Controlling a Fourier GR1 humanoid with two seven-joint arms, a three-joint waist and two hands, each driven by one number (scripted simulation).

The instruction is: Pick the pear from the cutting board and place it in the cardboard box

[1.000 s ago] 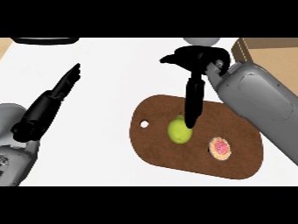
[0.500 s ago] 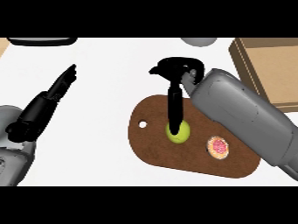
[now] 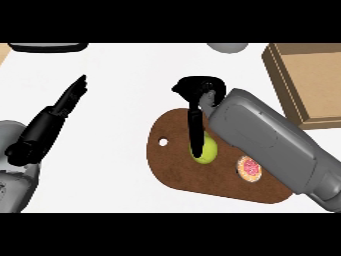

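The pear [image 3: 207, 150] lay on the cutting board [image 3: 180, 165], near the board's middle, exactly where it had been 0.5 s and 1 s before. It was a smooth yellow-green rounded shape, partly covered by the fingers above it, so its long axis and the way its stem pointed could not be told. What had changed was the right hand [image 3: 197, 92]: it had shifted slightly, still above the pear, its long black fingers [image 3: 196, 135] hanging straight down with their tips at the fruit's near-left side, touching or nearly so. They were extended, not curled round the pear. The bulky grey right forearm [image 3: 276, 145] had come further over the board and covered its right part.

The board was a dark brown, matte, rounded slab with a small hole [image 3: 163, 142] left of the pear. Right of the pear, on the same board, sat a flat round pink-and-orange item [image 3: 251, 169]. The cardboard box [image 3: 317, 80], tan with raised walls, stood well right of and beyond the pear. Far left of the pear, the left hand [image 3: 68, 97] rested with straight fingers, unchanged.
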